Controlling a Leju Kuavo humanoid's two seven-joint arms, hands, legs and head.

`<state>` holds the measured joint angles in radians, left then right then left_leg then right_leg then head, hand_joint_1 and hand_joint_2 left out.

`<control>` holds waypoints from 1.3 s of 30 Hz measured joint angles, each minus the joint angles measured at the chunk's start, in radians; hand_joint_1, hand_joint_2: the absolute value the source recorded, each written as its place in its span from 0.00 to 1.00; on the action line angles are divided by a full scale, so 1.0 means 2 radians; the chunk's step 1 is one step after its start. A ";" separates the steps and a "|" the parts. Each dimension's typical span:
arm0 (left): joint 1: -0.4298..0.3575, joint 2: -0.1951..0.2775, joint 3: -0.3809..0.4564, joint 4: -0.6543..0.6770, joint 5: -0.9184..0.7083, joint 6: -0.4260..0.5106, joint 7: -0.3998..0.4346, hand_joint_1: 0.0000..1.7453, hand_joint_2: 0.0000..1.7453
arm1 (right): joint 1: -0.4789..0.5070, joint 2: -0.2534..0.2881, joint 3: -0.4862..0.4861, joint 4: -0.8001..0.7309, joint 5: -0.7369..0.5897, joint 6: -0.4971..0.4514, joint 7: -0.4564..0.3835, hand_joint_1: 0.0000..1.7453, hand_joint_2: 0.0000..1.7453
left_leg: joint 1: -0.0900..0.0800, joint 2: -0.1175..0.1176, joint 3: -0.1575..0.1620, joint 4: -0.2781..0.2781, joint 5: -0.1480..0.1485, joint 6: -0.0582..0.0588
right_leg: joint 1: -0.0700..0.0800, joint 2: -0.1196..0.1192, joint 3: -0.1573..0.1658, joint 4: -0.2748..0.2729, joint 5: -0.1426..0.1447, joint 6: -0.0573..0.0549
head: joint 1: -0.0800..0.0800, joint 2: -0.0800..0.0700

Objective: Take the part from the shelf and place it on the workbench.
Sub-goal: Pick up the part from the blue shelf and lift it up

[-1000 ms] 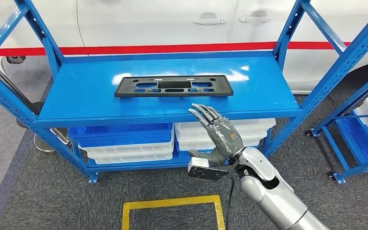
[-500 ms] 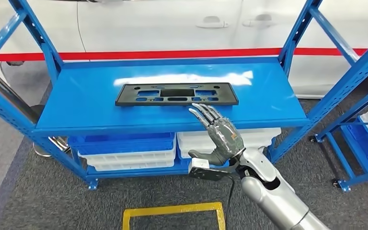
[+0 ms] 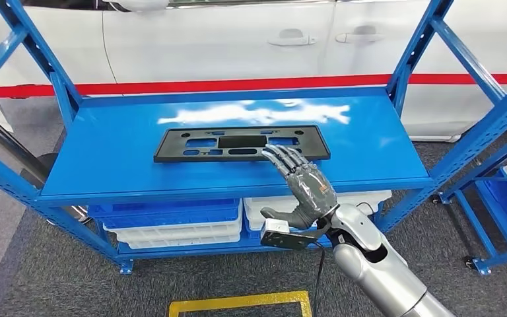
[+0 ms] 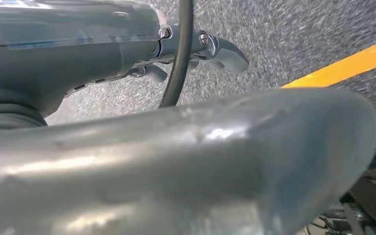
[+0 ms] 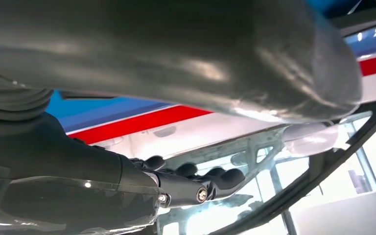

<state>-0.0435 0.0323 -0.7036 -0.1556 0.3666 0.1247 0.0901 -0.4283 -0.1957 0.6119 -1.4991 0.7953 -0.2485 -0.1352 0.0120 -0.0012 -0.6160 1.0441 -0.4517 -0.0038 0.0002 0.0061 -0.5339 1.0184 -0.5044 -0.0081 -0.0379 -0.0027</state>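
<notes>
The black plastic frame (image 3: 241, 143) lies flat mid-shelf (image 3: 105, 165), toward the front edge. The right hand (image 3: 302, 181), fingers spread and empty, reaches its near right end; a shallow grip could slide it away.

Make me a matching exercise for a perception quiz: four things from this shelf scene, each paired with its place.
Things:
1. black part
2. right hand
3. white bins
4. yellow floor marking

Places:
A. on the carpet in front of the shelf
B. flat on the blue top shelf
C. lower shelf level
D. raised at the part's near edge, fingers apart

Pairs: 1-B, 2-D, 3-C, 4-A
</notes>
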 joint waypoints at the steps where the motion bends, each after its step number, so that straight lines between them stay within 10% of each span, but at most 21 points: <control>1: 0.000 0.000 0.000 0.000 0.000 0.000 0.000 0.00 0.00 | 0.000 0.000 0.000 0.000 0.000 0.000 0.000 0.00 0.00 | 0.001 0.000 0.002 -0.001 0.004 0.005 | 0.000 0.000 0.001 0.000 -0.003 0.003 | 0.000 0.000; 4: -0.001 -0.001 0.000 0.000 0.000 0.000 -0.001 0.00 0.00 | -0.003 0.000 0.000 0.000 0.001 0.000 0.000 0.00 0.00 | 0.003 0.000 0.011 -0.007 0.005 0.014 | -0.002 -0.002 -0.011 0.034 -0.021 0.011 | 0.000 0.000; 7: -0.002 0.000 0.000 0.000 0.001 0.001 -0.001 0.00 0.00 | -0.001 0.000 0.000 0.001 0.001 0.000 0.000 0.00 0.00 | 0.003 0.000 0.017 -0.007 -0.001 0.018 | -0.005 -0.002 -0.072 0.125 -0.048 0.015 | 0.000 0.000; 9: -0.001 0.000 0.000 0.000 0.001 0.001 -0.001 0.00 0.00 | 0.001 0.000 0.000 0.003 0.001 0.001 0.000 0.00 0.00 | 0.003 -0.002 0.024 -0.007 -0.008 0.018 | -0.007 -0.002 -0.092 0.135 -0.030 0.016 | 0.000 0.000; 13: -0.001 0.000 0.000 0.000 0.001 0.002 0.000 0.00 0.00 | 0.000 0.000 0.000 0.003 0.001 0.001 0.000 0.00 0.00 | 0.002 -0.003 0.042 -0.008 -0.023 0.010 | -0.004 -0.003 -0.057 0.024 0.042 0.008 | 0.000 0.000; 18: -0.004 -0.001 0.000 0.000 0.002 0.002 0.000 0.00 0.00 | -0.001 0.002 0.000 0.004 0.002 0.004 0.001 0.00 0.00 | 0.000 0.000 0.049 -0.006 -0.037 -0.003 | -0.005 -0.002 -0.040 0.001 0.034 -0.003 | 0.000 0.000; 22: -0.004 -0.001 0.000 0.000 0.004 0.002 -0.001 0.00 0.00 | -0.003 0.004 0.000 0.005 0.003 0.007 0.003 0.00 0.00 | 0.001 0.000 -0.014 0.108 -0.080 -0.007 | -0.004 -0.002 -0.026 -0.004 0.025 -0.012 | 0.000 0.000; 24: -0.003 -0.001 0.000 0.000 0.005 0.002 -0.001 0.00 0.00 | -0.002 0.005 0.000 0.007 0.003 0.007 0.003 0.00 0.00 | 0.001 0.000 -0.037 0.127 -0.068 -0.007 | -0.002 -0.002 -0.018 -0.004 0.018 -0.013 | 0.000 0.000; 28: -0.001 0.000 0.000 0.001 0.005 0.002 -0.001 0.00 0.00 | -0.002 0.005 0.000 0.008 0.003 0.007 0.003 0.00 0.00 | -0.002 0.000 -0.007 0.017 0.011 0.001 | 0.001 0.000 0.000 -0.001 0.001 -0.009 | 0.000 0.000; 34: -0.001 0.000 0.000 0.001 0.006 0.002 -0.002 0.00 0.00 | -0.004 0.005 0.000 0.008 0.003 0.006 0.004 0.00 0.00 | 0.000 -0.001 0.011 -0.014 0.008 0.014 | 0.001 0.000 -0.008 0.019 -0.017 0.005 | 0.000 0.000; 37: -0.002 0.000 0.000 0.001 0.007 0.002 -0.002 0.00 0.00 | -0.003 0.005 0.000 0.008 0.003 0.007 0.004 0.00 0.00 | 0.001 0.000 0.020 -0.017 0.002 0.018 | -0.004 -0.001 -0.064 0.114 -0.050 0.011 | 0.000 0.000; 39: -0.002 0.000 0.000 0.001 0.007 0.002 -0.002 0.00 0.00 | -0.001 0.005 0.000 0.009 0.003 0.007 0.004 0.00 0.00 | 0.001 -0.001 0.027 -0.016 -0.004 0.018 | -0.008 -0.001 -0.092 0.143 -0.042 0.014 | 0.000 0.000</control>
<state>-0.0470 0.0323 -0.7040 -0.1537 0.3797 0.1282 0.0863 -0.4301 -0.1854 0.6123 -1.4805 0.8015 -0.2354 -0.1270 0.0147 -0.0038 -0.5628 1.0113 -0.4598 0.0315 -0.0157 0.0038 -0.7186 1.3050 -0.5892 0.0192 -0.0378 -0.0027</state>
